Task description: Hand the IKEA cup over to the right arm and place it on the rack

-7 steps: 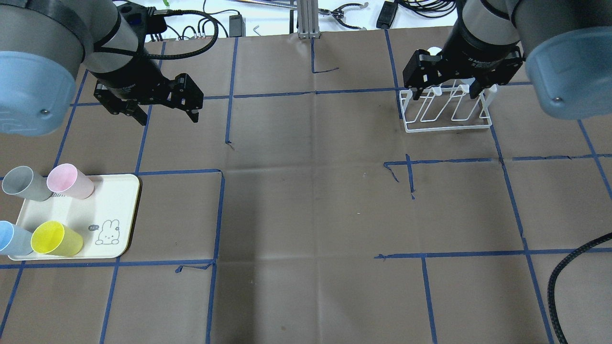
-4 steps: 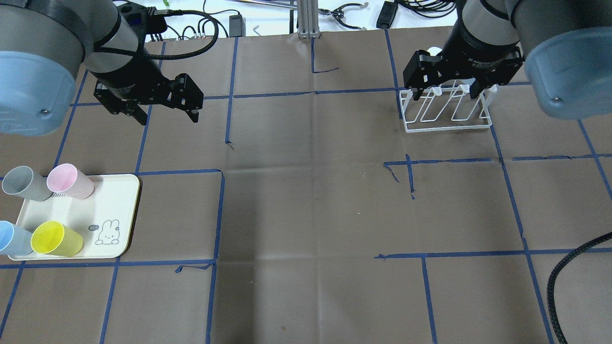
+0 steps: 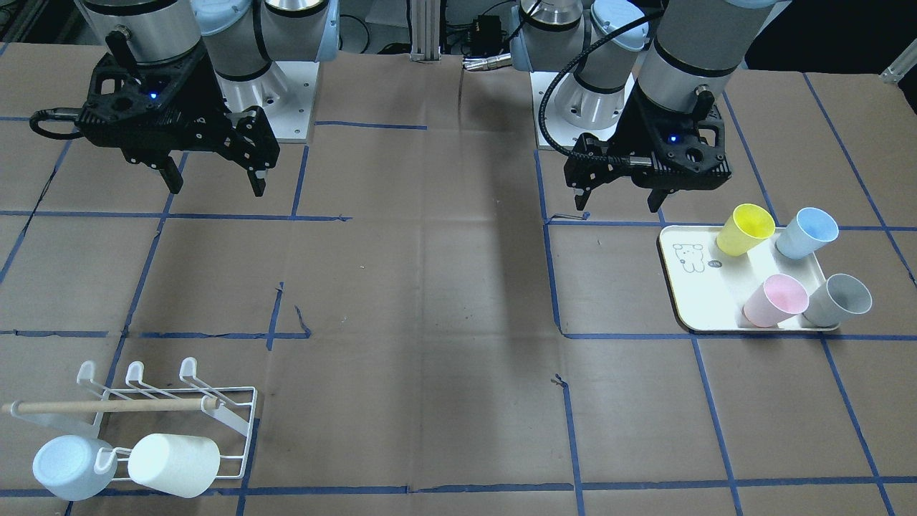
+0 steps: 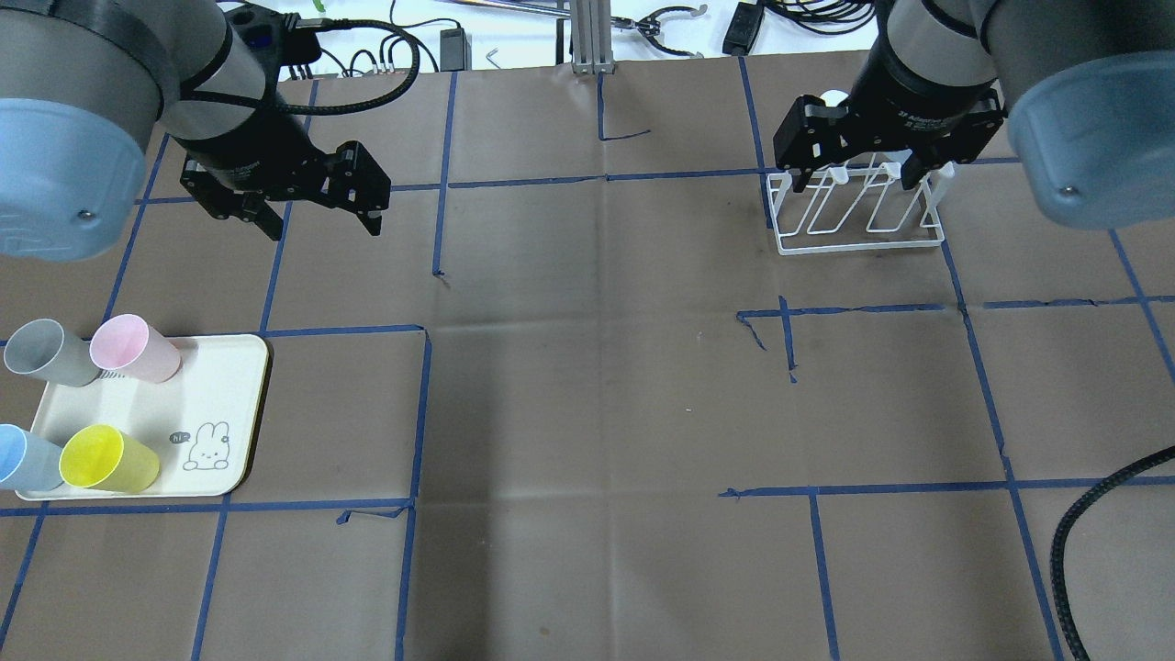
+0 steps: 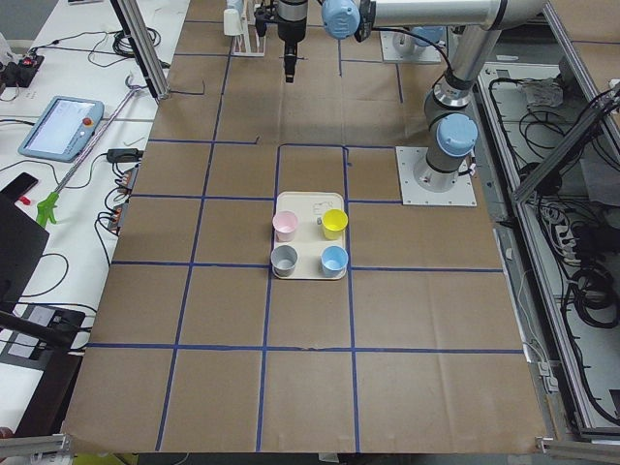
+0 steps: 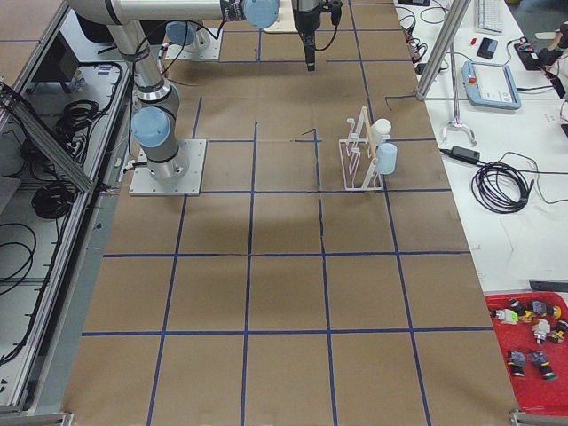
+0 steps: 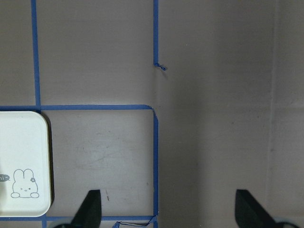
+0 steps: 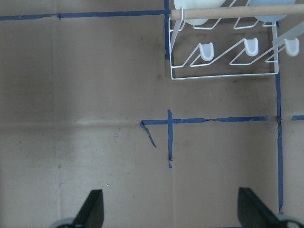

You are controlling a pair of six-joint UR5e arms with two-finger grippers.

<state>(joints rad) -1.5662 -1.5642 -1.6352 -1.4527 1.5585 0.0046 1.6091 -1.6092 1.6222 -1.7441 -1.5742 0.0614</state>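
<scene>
Nothing to report on movement: against the overhead shot a second back, both arms and every cup sit exactly where they were.

Left gripper (image 4: pixel 325 229) hovers with its fingers spread wide and nothing between them. Seen from overhead, it hangs over the brown paper-covered table with blue tape grid lines (image 4: pixel 587 386), and the cream tray with the rabbit drawing (image 4: pixel 229 386) lies down at its 7 o'clock, well apart.

On that tray stand four small plastic tumblers, mouths up: a yellow cup (image 4: pixel 108 459), a pink cup (image 4: pixel 133 349), a grey cup (image 4: pixel 50 353) and a pale blue cup (image 4: pixel 23 459). All four are untouched, and which one goes first I cannot tell.

Right gripper (image 4: pixel 854 184) is parked with its fingers apart and empty, short of the small white wire rack (image 4: pixel 863 245) at the table's 1 o'clock. The front camera shows a light blue tumbler (image 3: pixel 68 467) and a white tumbler (image 3: pixel 174 464) already on the pegs.

These cups look light, stiff and thin-walled, with smooth tapered sides that could slide in a squeeze. Best bet is to pinch the wall at the rim, one finger inside, which leaves the base end free for the handover.
</scene>
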